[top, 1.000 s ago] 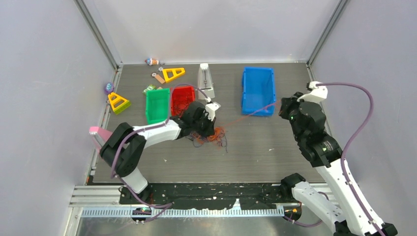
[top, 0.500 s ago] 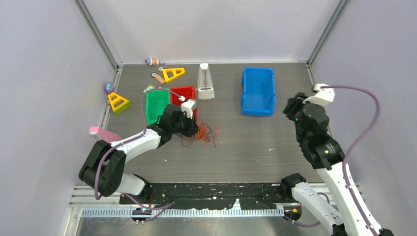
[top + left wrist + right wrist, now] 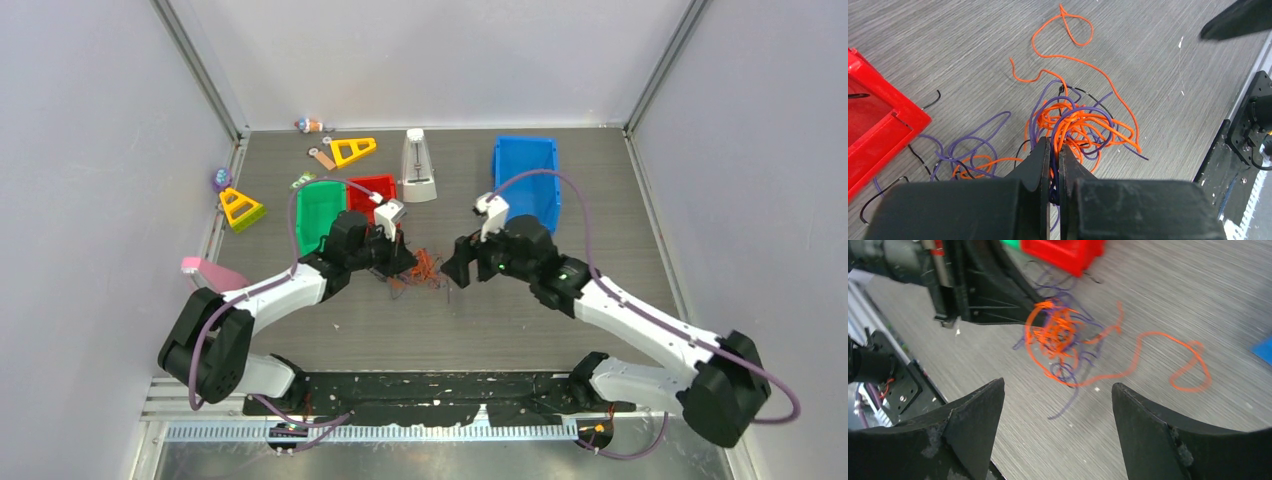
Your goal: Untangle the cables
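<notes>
- The cables (image 3: 422,268) lay as one small clump of orange, purple and black strands on the worktop (image 3: 560,320), just left of the middle of the top view and directly between the two arms.
- The left pincer (image 3: 1050,150) stood at the clump's left edge, its jaws pressed nearly together, with orange and purple strands caught between them.
- The right pincer (image 3: 1057,385) was spread wide with nothing in it, just to the right of the clump in the top view and apart from it.
- In the right wrist view the knot sat ahead of the open jaws, in the upper middle of the frame.
- One free orange strand ran out of the knot toward the right of that frame and ended in a loop.
- Judging by this, the right arm was the one placed to take that strand and draw it away from the anchored side.
</notes>
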Robot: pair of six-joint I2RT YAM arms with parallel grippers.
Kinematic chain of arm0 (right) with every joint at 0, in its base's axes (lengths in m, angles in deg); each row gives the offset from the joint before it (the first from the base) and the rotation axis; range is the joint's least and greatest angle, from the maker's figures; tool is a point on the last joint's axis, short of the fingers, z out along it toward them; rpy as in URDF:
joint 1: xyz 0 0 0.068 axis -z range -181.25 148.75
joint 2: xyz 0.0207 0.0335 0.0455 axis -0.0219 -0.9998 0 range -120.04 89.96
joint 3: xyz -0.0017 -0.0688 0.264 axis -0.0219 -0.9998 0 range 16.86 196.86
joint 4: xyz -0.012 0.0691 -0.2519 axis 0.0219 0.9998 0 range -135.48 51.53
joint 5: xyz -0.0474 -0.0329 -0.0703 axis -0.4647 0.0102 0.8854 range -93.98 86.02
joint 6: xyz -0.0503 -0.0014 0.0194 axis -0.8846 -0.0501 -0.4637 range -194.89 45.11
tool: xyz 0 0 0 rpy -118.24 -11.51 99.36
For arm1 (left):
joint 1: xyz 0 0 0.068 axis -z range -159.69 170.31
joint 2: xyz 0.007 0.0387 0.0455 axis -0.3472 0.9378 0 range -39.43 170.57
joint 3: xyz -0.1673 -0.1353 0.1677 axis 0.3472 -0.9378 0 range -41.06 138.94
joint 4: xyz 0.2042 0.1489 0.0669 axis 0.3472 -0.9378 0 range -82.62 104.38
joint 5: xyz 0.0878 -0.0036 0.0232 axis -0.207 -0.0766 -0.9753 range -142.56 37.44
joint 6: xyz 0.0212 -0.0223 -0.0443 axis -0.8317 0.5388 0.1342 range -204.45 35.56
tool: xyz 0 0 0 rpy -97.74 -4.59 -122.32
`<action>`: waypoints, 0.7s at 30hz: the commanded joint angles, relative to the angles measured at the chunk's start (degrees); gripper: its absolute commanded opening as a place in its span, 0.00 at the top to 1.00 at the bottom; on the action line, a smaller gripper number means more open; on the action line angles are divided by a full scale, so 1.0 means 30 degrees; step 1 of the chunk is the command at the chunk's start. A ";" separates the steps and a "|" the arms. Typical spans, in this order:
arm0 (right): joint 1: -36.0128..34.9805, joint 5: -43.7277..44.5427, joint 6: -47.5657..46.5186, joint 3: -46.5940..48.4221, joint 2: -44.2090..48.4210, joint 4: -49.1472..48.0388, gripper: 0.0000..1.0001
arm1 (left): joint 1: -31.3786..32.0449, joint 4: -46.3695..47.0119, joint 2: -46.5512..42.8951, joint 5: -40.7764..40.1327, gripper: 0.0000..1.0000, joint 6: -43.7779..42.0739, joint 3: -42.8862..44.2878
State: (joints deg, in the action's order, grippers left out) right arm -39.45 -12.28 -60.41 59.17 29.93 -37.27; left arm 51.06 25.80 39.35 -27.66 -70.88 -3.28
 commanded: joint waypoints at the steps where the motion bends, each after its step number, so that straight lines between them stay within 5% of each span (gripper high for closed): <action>1: -0.2143 -0.0514 -0.1245 0.0854 -0.2097 -0.4611 0.16 | 0.0120 0.1350 -0.0616 0.0910 1.00 0.0152 -0.0069; 11: -0.3720 0.1530 -0.2123 0.2964 -0.6840 -0.5712 0.34 | 0.0124 0.1125 -0.0685 0.0673 1.00 0.0165 -0.0029; 15: -0.3961 0.2028 -0.2047 0.3162 -0.7507 -0.5602 0.51 | 0.0150 0.0772 -0.0634 0.0266 1.00 0.0108 0.0112; 18: -0.4020 0.3019 -0.1870 0.2655 -0.6983 -0.5559 0.51 | 0.0138 0.0462 -0.0642 -0.0148 1.00 0.0024 0.0174; 21: -0.4026 0.4252 -0.1903 0.2057 -0.6241 -0.5404 0.39 | 0.0146 0.0342 -0.0749 -0.0377 1.00 -0.0030 0.0158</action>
State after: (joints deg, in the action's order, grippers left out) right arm -51.10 -5.22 -65.75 66.07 7.62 -51.17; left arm 51.32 26.08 39.11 -27.55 -70.93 -3.36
